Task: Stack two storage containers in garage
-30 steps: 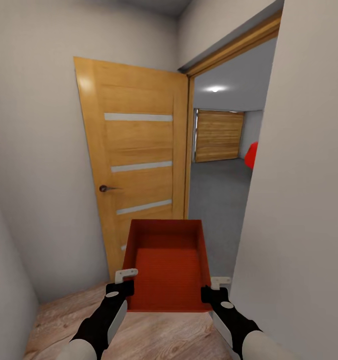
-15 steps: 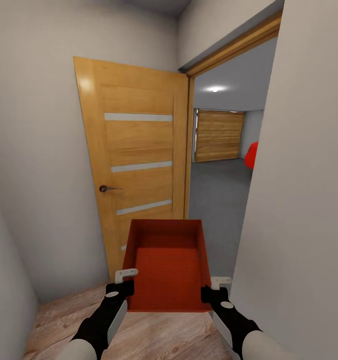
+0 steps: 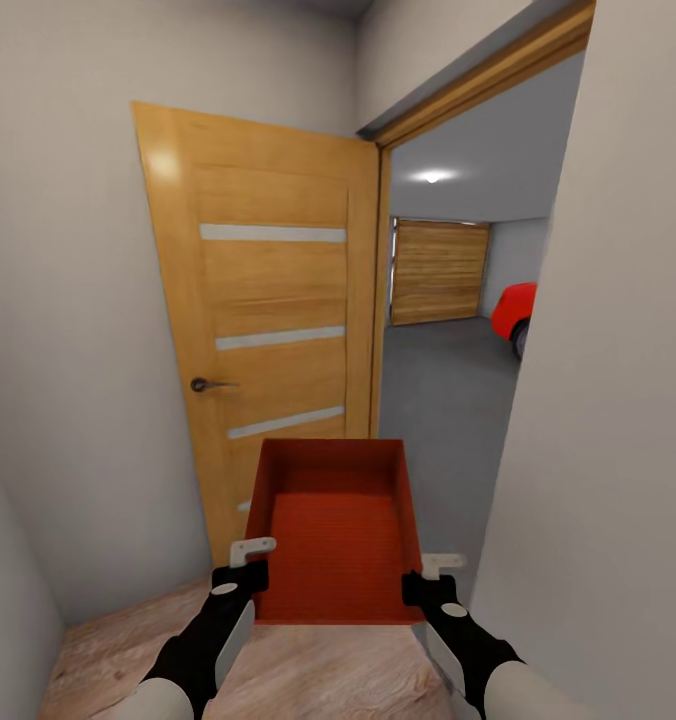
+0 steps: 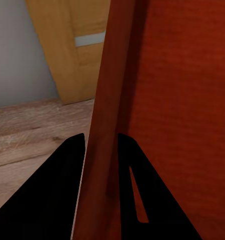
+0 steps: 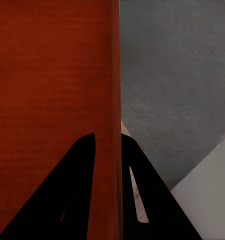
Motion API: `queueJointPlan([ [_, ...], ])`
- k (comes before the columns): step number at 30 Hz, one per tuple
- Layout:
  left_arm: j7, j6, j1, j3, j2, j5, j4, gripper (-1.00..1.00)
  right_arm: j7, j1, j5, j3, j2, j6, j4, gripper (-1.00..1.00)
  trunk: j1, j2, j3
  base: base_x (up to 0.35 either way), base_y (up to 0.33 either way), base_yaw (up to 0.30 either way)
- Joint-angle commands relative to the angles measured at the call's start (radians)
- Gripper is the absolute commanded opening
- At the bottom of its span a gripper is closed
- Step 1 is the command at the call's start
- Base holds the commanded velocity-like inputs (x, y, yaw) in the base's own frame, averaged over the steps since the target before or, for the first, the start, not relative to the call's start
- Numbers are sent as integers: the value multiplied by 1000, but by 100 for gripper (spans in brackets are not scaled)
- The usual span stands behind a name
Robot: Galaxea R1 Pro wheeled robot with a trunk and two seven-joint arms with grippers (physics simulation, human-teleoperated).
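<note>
Both sets of jaws are clenched on one orange-red storage container (image 3: 335,535): the left gripper (image 3: 246,566) pinches its left wall, the right gripper (image 3: 428,578) its right wall, holding it above the wood plank floor (image 3: 308,675). Beyond it, an open wooden door (image 3: 268,310), then the garage's grey floor (image 3: 443,390), red car (image 3: 516,310) and slatted door (image 3: 438,270).

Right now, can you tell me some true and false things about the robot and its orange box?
1. Both grippers hold the storage container, the left gripper on one side wall and the right gripper on the other. True.
2. The storage container is full of toys. False: it is empty.
3. The wooden door is shut. False: it stands open.
4. A red car shows through the doorway. True.
5. The robot stands on grey floor. False: wood planks lie below its arms.
</note>
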Motion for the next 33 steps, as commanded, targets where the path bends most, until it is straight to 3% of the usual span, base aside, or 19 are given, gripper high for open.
queueJointPlan([
  [1,12,6,0,26,18,12,0,-100,-6,-1,0,-1,-8,-4,-4,-100,1,-1,0,320,0,0],
  [4,12,6,0,26,18,12,0,-100,-6,-1,0,-1,-8,-4,-4,-100,1,-1,0,318,0,0],
  [5,12,2,0,-5,6,14,1,-100,-11,-1,-4,3,-1,-9,-5,-100,1,-1,0,0,0,0],
  [12,5,2,0,-5,16,13,7,-100,-18,-1,-32,38,1,-9,-4,-100,1,-1,0,0,0,0],
  [32,-3,2,0,-5,18,9,8,-100,-24,-1,-84,85,-1,-8,0,-100,1,-1,0,1,0,0],
  [33,9,2,0,-5,18,9,8,-100,-15,-1,-9,2,0,-7,-5,-100,1,-1,0,58,0,0],
])
